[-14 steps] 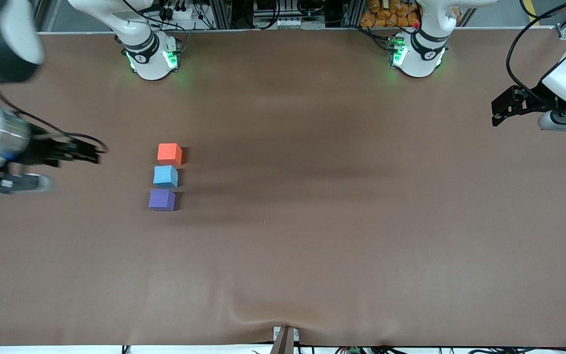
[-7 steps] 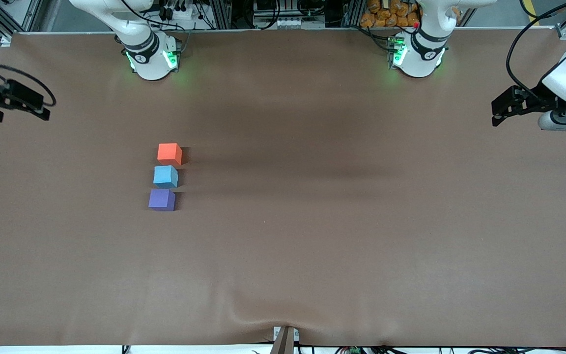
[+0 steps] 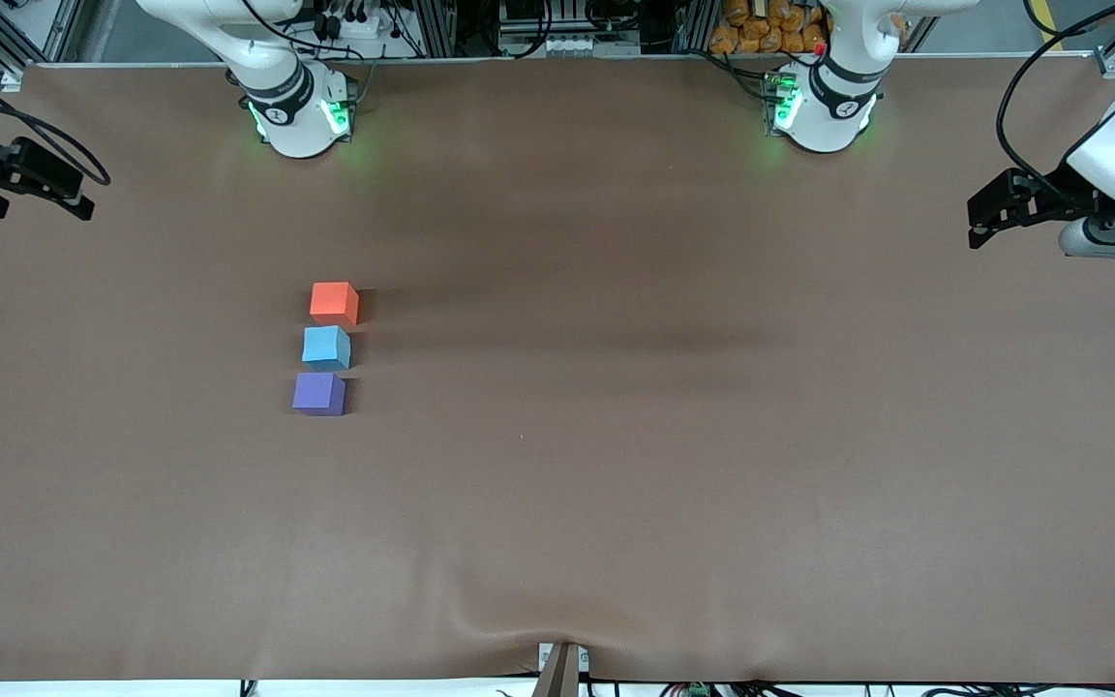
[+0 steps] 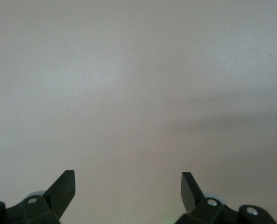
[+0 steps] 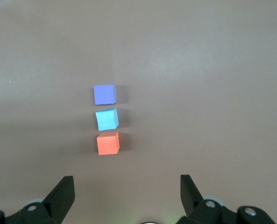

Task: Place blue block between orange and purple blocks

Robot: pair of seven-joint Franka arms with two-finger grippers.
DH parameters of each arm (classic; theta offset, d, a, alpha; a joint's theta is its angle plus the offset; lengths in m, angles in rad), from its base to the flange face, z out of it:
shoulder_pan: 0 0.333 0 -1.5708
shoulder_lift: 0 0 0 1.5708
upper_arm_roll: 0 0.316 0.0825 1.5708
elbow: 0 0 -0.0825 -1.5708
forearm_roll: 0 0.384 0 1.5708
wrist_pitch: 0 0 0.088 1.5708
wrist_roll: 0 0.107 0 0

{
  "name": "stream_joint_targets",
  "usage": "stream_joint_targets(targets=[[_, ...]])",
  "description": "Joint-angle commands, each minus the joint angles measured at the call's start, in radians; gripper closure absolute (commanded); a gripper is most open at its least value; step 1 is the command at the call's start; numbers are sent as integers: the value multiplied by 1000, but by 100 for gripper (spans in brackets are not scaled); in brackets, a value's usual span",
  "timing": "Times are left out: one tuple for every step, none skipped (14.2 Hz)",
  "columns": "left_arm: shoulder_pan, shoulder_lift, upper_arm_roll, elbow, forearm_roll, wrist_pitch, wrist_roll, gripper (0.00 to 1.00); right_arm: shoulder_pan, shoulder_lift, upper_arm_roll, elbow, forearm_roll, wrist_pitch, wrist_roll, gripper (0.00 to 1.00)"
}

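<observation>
The blue block (image 3: 326, 348) sits on the table between the orange block (image 3: 334, 302) and the purple block (image 3: 318, 394), in one close row. The orange block is farthest from the front camera and the purple block nearest. The right wrist view shows the same row: purple block (image 5: 104, 94), blue block (image 5: 106, 119), orange block (image 5: 108, 143). My right gripper (image 3: 81, 201) is open and empty, up over the table edge at the right arm's end, well apart from the blocks; it also shows in the right wrist view (image 5: 127, 186). My left gripper (image 3: 979, 227) is open and empty, waiting over the left arm's end (image 4: 128, 184).
The brown table mat (image 3: 616, 436) carries only the three blocks. The two arm bases (image 3: 298, 111) (image 3: 821, 106) stand at the table's back edge. A small bracket (image 3: 561, 668) sticks up at the table edge nearest the front camera.
My right gripper has pulled away from beside the blocks, out to the table edge at the right arm's end. The blocks and the left arm have not moved.
</observation>
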Motion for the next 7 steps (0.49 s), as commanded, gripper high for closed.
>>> stream_joint_targets(targets=[[-6,6,-6,20,-1,-5,-18,0,-3,30,20,69,-86,-31,-4,0],[-5,6,-6,20,-1,-5,-18,0,-5,32,37,75,-109,-32,-4,0],[-3,8,-6,20,-1,-5,-18,0,-11,38,40,80,-114,-31,-4,0],[-8,8,-6,18,1,-5,-18,0,-14,53,40,95,-114,-32,-4,0],[-6,8,-6,20,-1,-5,-19,0,-17,69,39,121,-111,-34,-4,0],[-6,8,-6,20,-1,-5,-19,0,-17,73,39,129,-105,-36,-4,0],[-6,8,-4,20,1,-5,-19,0,-16,73,39,131,-103,-48,-3,0]])
